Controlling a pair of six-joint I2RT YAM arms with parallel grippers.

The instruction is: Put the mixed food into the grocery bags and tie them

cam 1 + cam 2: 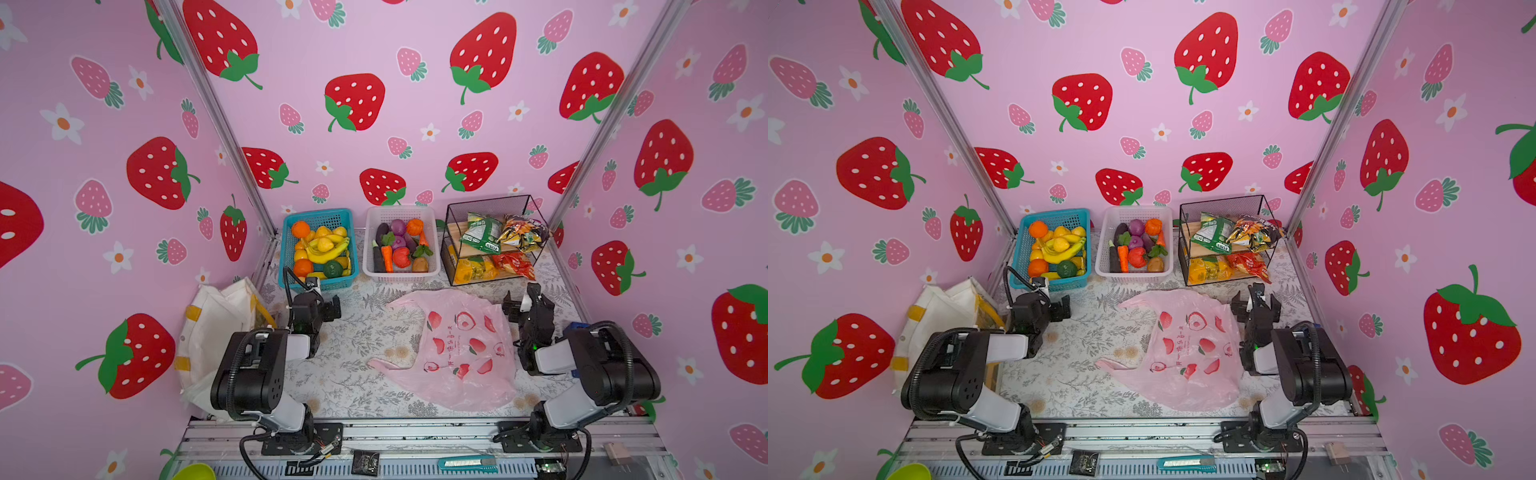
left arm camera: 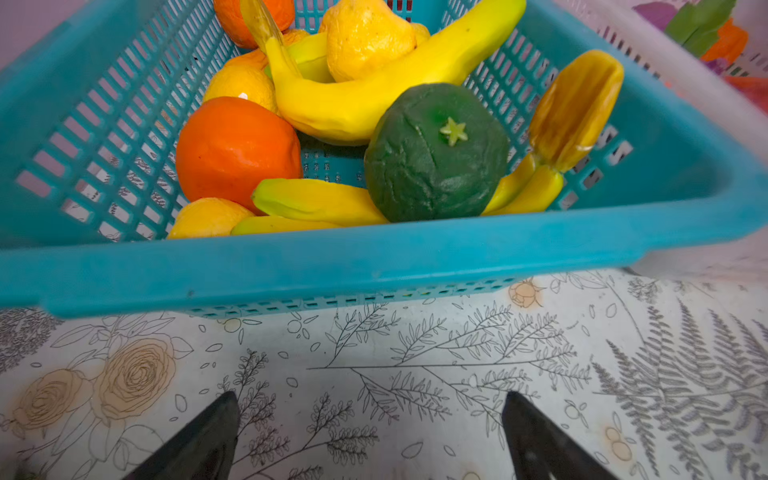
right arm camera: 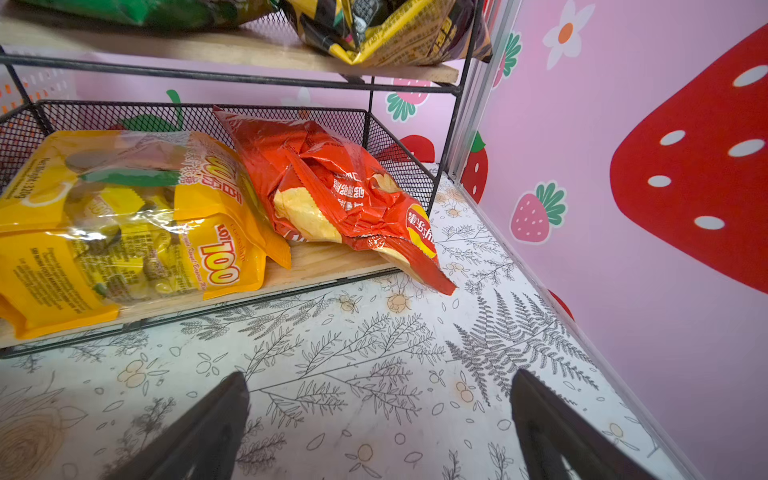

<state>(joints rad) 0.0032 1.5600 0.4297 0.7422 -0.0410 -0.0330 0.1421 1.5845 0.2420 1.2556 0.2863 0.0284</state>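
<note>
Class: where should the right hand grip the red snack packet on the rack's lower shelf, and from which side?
Probably the red snack packet by its crimped corner overhanging the lower shelf, approached from that open front by the right hand; mesh walls and the upper shelf block other sides.

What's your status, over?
Left gripper open, empty, at blue basket. Right gripper open, empty, facing snack rack. Pink bag flat, unfilled; vegetables in white basket. Nothing in the way.

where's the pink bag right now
In both top views the pink bag lies flat right of centre, in front of the white basket, beside the right gripper.
</note>
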